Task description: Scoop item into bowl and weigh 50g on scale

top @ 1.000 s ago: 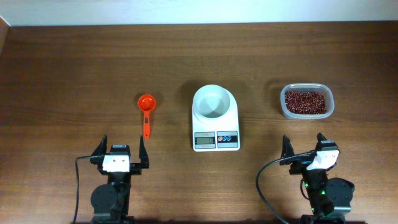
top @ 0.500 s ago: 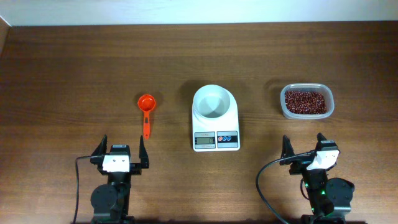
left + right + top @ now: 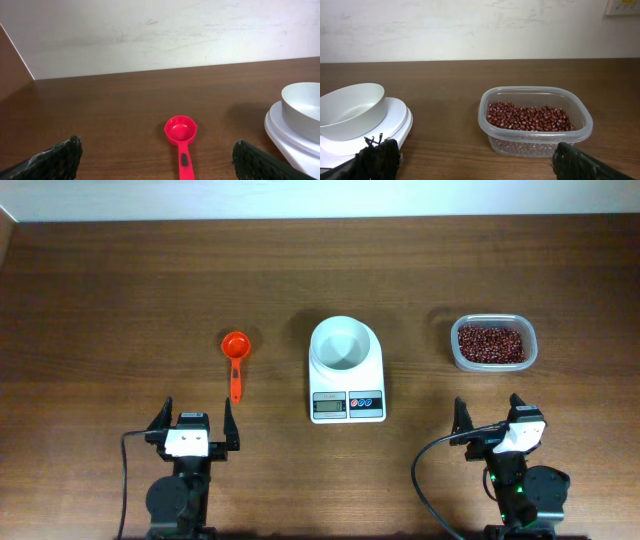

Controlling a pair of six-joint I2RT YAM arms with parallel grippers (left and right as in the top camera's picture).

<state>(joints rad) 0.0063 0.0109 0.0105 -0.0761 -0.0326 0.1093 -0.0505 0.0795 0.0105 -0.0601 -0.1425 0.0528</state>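
Observation:
The white bowl (image 3: 345,346) stands empty on the white scale (image 3: 347,404) at the table's middle; it also shows in the left wrist view (image 3: 302,102) and the right wrist view (image 3: 351,110). Dark reddish-brown beans (image 3: 491,343) fill a clear plastic tub (image 3: 455,350) at the right, seen close in the right wrist view (image 3: 530,118). A red scoop (image 3: 235,360) lies left of the scale, handle toward me (image 3: 182,140). My left gripper (image 3: 193,425) is open and empty near the front edge, in front of the scoop. My right gripper (image 3: 492,416) is open and empty in front of the tub.
The wooden table (image 3: 120,300) ends at a white wall (image 3: 150,30) along the far edge. A black cable (image 3: 425,480) loops by the right arm's base.

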